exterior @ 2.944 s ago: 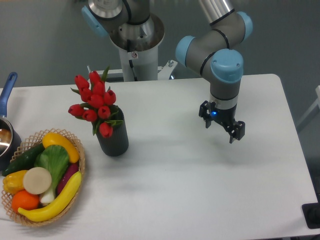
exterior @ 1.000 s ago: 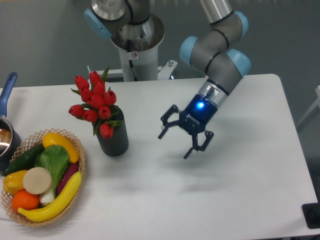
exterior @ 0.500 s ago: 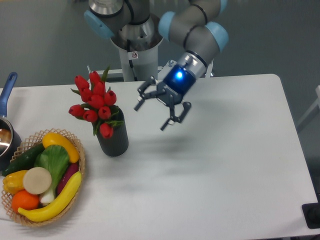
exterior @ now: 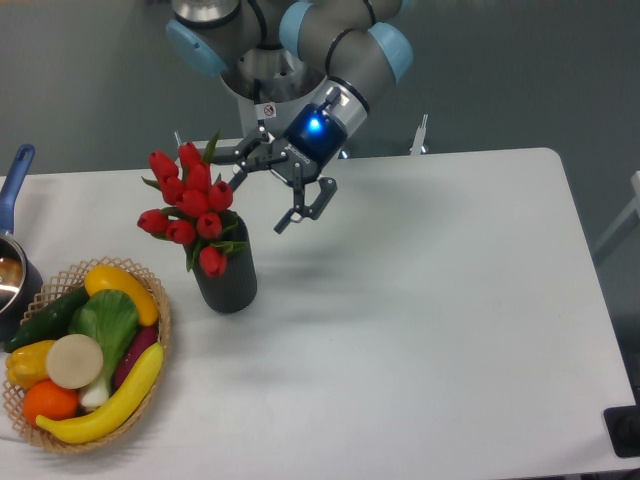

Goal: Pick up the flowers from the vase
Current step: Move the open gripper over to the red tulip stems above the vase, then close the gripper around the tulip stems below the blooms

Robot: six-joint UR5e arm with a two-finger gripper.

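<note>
Red flowers (exterior: 190, 205) stand in the dark vase (exterior: 227, 275) on the table (exterior: 430, 330). Just beside them hangs the pincer (exterior: 262, 197), fingers wide apart, holding nothing.

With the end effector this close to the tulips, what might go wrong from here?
1. The open end effector comes in sideways beside the flowers; one finger may knock the buds aside rather than enclose the stems.
2. The vase stands free on the table; a sideways push or a tight pull on the stems may tip or lift it.
</note>
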